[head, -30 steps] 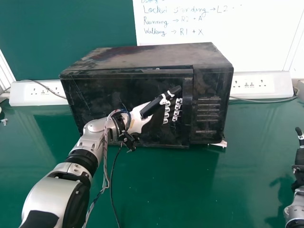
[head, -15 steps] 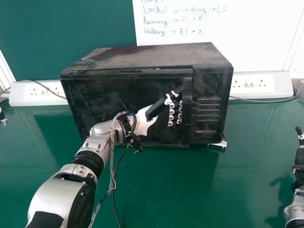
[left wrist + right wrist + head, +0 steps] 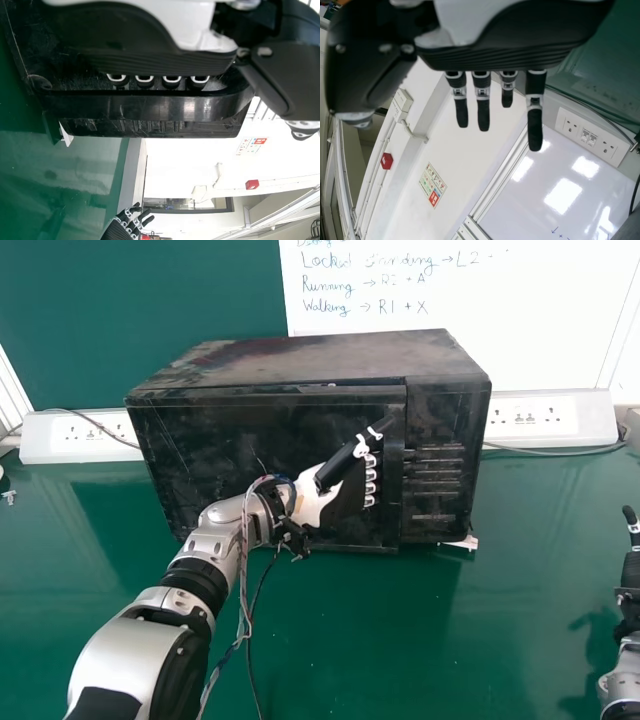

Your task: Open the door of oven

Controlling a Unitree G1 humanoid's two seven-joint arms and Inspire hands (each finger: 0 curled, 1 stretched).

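the step in hand looks like getting hold of the door. the black, boxy oven (image 3: 300, 358) sits on the glossy green tabletop (image 3: 330, 640), its wide, dark, scuffed door (image 3: 200, 450) closed. the robot's left hand (image 3: 316, 498), white-backed with black parts, is at the upright black handle (image 3: 394, 510) on the door's right side. its fingers look fairly straight and open, reaching in behind the handle, where their tips are hidden; its black thumb (image 3: 340, 466) lies slantwise toward the bar. whether the fingers bear on the handle, i cannot tell. the right hand (image 3: 482, 102) is idle with fingers extended, well apart from the oven, at the head view's right edge.

the next move probably calls for hooking the fingers round the inner side of the bar, then drawing it toward the robot and round to its left, assuming the hinge is on that side.

the room for that swing lies over the tabletop in front. the left forearm (image 3: 195, 570) slants across that same space, so the door's free edge could meet it unless the elbow gives way. the black cable (image 3: 256, 640) hanging by the wrist might snag on the door's lower edge, and a hard pull could drag the oven forward.
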